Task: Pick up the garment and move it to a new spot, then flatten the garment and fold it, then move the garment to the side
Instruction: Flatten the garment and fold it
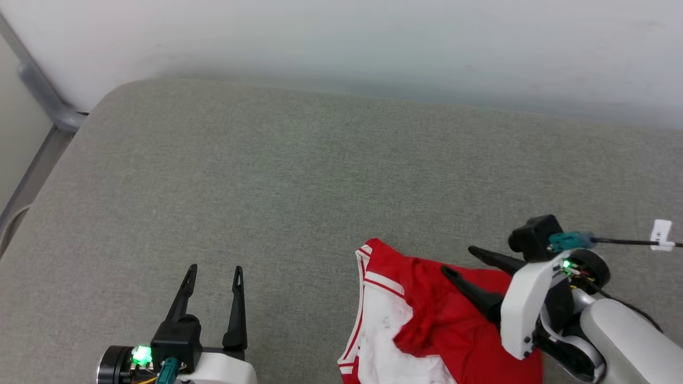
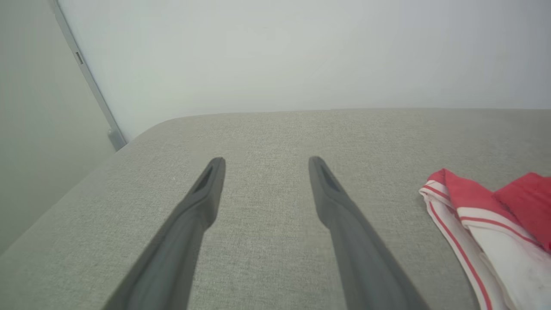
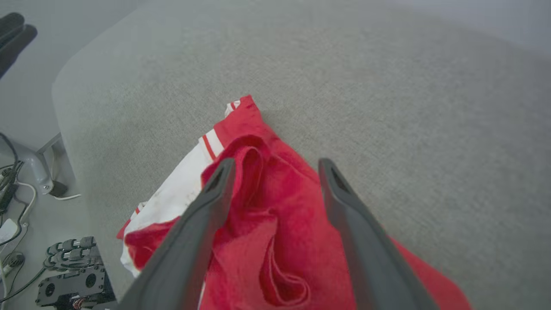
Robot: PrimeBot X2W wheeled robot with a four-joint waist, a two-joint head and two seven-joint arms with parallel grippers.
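One crumpled garment (image 1: 437, 320), lettering hidden.

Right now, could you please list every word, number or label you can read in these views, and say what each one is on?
No text is legible in any view.
On the white tag clipped to the black cable: a small dark mark, too small to read.
On the red and white jersey: only striped trim shows among the folds; no lettering or number is visible.
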